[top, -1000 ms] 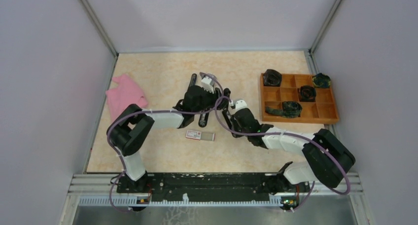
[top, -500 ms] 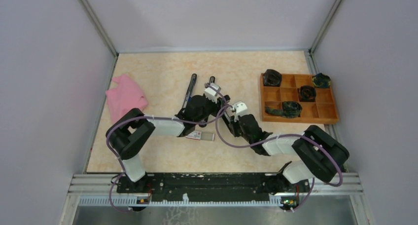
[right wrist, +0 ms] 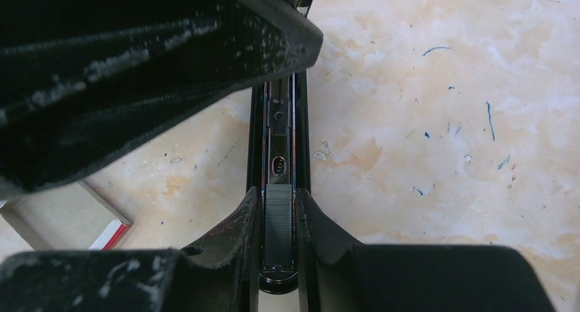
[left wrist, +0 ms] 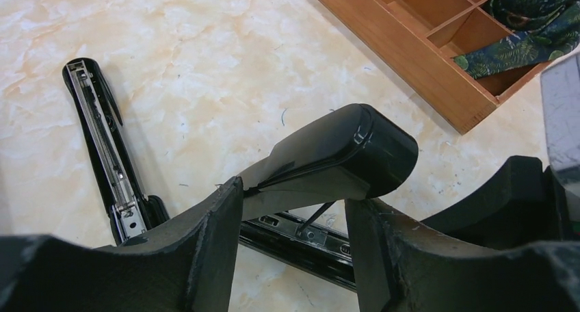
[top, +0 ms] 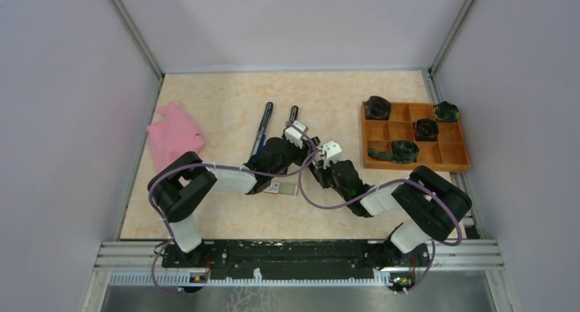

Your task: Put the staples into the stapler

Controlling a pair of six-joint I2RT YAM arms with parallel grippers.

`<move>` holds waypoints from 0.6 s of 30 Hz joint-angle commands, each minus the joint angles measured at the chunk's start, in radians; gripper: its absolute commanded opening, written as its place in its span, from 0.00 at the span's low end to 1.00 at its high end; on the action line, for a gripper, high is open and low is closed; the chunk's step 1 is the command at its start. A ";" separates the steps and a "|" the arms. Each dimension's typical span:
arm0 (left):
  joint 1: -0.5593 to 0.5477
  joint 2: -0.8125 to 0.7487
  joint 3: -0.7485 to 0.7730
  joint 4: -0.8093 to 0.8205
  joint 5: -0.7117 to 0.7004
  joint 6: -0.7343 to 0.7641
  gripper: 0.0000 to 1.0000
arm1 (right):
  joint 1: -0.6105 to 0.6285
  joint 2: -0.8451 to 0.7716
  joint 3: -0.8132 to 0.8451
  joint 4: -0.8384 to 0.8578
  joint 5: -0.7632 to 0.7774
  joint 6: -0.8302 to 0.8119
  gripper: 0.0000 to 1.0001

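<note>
Your left gripper (left wrist: pixel 294 197) has its fingers (left wrist: pixel 205 243) opening on both sides of the stapler's rounded top cover. As I judge it, the cover stays up so the rail (left wrist: pixel 102 134), below it and between the fingers, lies open for loading. Your right gripper (right wrist: pixel 279 196) has the strip of staples between its fingers, likely to load it. The staples (right wrist: pixel 61 216) lie in the stapler's rail, between the right gripper's fingers. Neither gripper need let go to fetch them.
</note>
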 commanded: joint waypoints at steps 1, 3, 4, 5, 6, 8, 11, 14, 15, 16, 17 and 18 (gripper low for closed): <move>-0.056 0.027 -0.025 0.023 0.006 0.014 0.61 | 0.017 0.009 0.022 0.123 -0.058 -0.026 0.00; -0.069 0.030 -0.038 0.022 -0.003 0.016 0.64 | 0.016 0.017 0.023 0.127 -0.057 -0.027 0.00; -0.074 0.027 -0.044 0.023 -0.009 0.014 0.65 | 0.017 0.018 0.022 0.128 -0.054 -0.027 0.00; -0.077 0.023 -0.052 0.025 -0.013 0.008 0.66 | 0.017 0.021 0.021 0.130 -0.052 -0.027 0.00; -0.079 0.017 -0.061 0.029 -0.014 0.000 0.68 | 0.016 0.022 0.020 0.131 -0.047 -0.026 0.00; -0.083 -0.002 -0.075 0.029 -0.014 -0.012 0.72 | 0.016 0.021 0.018 0.132 -0.039 -0.025 0.00; -0.085 -0.041 -0.097 0.036 -0.010 -0.035 0.80 | 0.016 0.013 0.014 0.121 -0.027 -0.026 0.00; -0.085 -0.080 -0.108 0.027 -0.006 -0.052 0.86 | 0.016 0.000 0.011 0.098 -0.020 -0.022 0.01; -0.085 -0.091 -0.111 0.024 -0.001 -0.056 0.87 | 0.016 -0.005 0.013 0.087 -0.018 -0.018 0.02; -0.085 -0.103 -0.115 0.021 0.000 -0.061 0.88 | 0.016 -0.008 0.013 0.077 -0.016 -0.014 0.02; -0.085 -0.113 -0.119 0.020 -0.002 -0.067 0.90 | 0.016 -0.010 0.015 0.069 -0.014 -0.010 0.03; -0.085 -0.122 -0.122 0.019 -0.004 -0.076 0.91 | 0.016 -0.013 0.015 0.061 -0.013 -0.006 0.03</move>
